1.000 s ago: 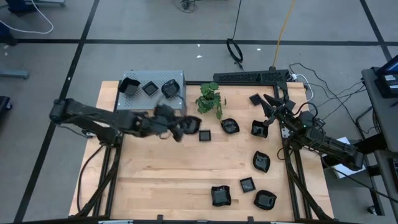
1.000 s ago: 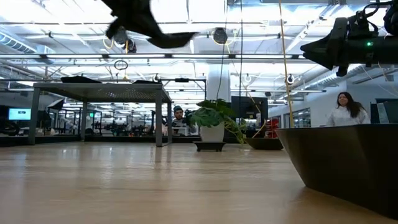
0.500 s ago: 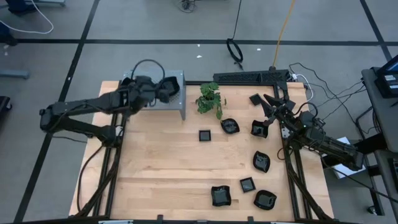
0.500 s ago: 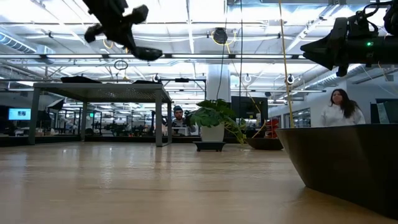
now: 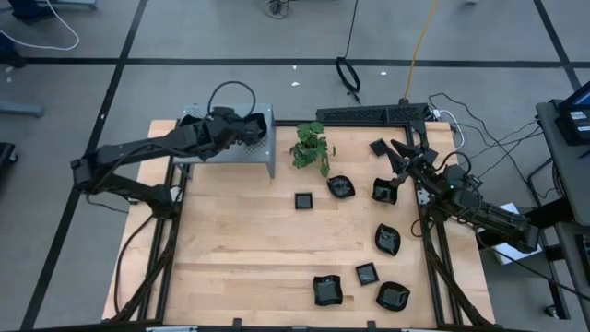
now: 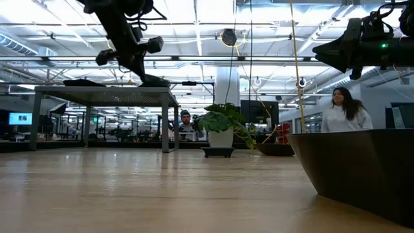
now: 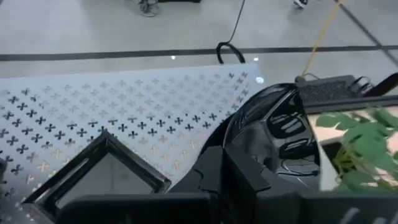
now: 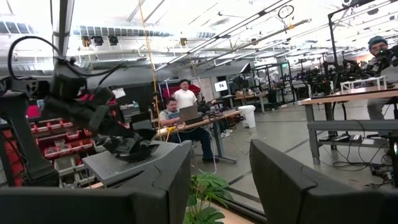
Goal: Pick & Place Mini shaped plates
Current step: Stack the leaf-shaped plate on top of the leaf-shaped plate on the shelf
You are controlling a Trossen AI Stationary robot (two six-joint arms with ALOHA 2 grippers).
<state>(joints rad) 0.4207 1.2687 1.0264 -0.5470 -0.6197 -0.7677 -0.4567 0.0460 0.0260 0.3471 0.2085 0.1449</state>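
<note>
Left hand point(image 5: 247, 129) pinches a plate point(image 7: 280, 140) shut over the box point(image 5: 259, 159) — a tilted release could bounce it off. Right hand point(image 5: 398, 159) waits, open and empty.

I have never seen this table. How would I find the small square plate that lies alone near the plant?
Start at the green plant at the table's far edge. Just in front of it on the bare wood lies one small black square plate. Unlike the wavy-edged dish beside it, it has straight sides and sits apart, touching nothing.
</note>
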